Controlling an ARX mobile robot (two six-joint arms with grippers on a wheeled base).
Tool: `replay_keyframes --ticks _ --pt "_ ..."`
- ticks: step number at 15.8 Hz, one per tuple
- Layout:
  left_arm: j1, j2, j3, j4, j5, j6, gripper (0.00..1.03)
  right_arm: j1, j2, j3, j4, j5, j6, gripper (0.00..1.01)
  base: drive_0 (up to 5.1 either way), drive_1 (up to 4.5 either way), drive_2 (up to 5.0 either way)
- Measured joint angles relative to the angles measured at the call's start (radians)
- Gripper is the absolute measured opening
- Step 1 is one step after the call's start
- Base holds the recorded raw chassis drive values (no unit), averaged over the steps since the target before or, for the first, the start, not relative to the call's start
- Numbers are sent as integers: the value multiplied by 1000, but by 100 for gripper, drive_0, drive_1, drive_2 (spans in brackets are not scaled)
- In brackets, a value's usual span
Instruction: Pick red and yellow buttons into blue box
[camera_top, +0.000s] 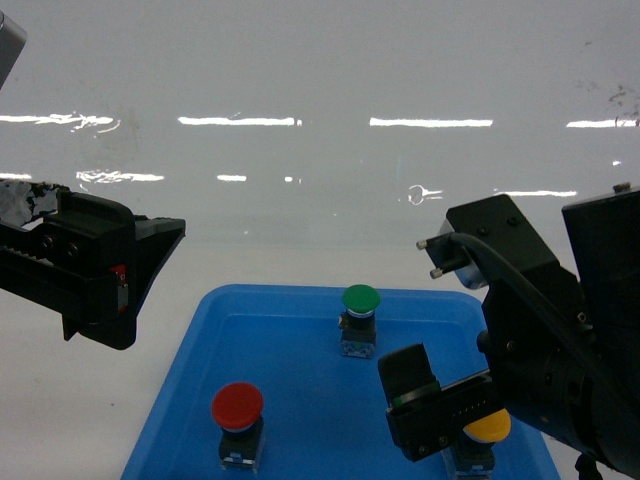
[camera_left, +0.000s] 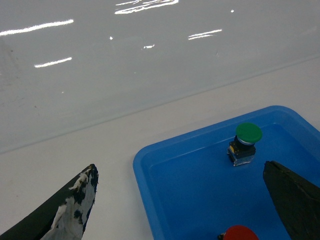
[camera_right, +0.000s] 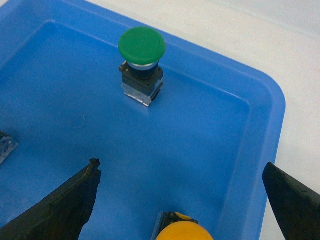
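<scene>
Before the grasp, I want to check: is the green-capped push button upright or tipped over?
Upright. The green-capped push button stands on its block base on the shallow blue plastic tray, round cap on top, in all three views.

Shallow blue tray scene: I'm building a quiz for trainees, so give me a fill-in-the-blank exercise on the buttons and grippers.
1. The button standing farthest back in the shallow blue tray has a ____ cap.
2. The right gripper hangs with its jaws open above the ____ button.
3. In the head view, the red button stands to the ____ of the yellow button.
4. The left gripper is open and holds ____.

Missing words: green; yellow; left; nothing
</scene>
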Motion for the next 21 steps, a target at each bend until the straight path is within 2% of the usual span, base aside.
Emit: replay_keyframes --ticks 11,13,19,21 --pt "0 0 0 0 0 0 98 10 185 -50 95 -1 82 98 0 0 0" --pt "0 0 0 0 0 0 98 16 191 -51 109 2 83 95 0 0 0" --pt "0 0 0 0 0 0 98 17 239 -55 158 24 84 30 0 0 0" --pt "0 0 0 0 0 0 98 17 248 -58 190 39 85 26 0 0 0"
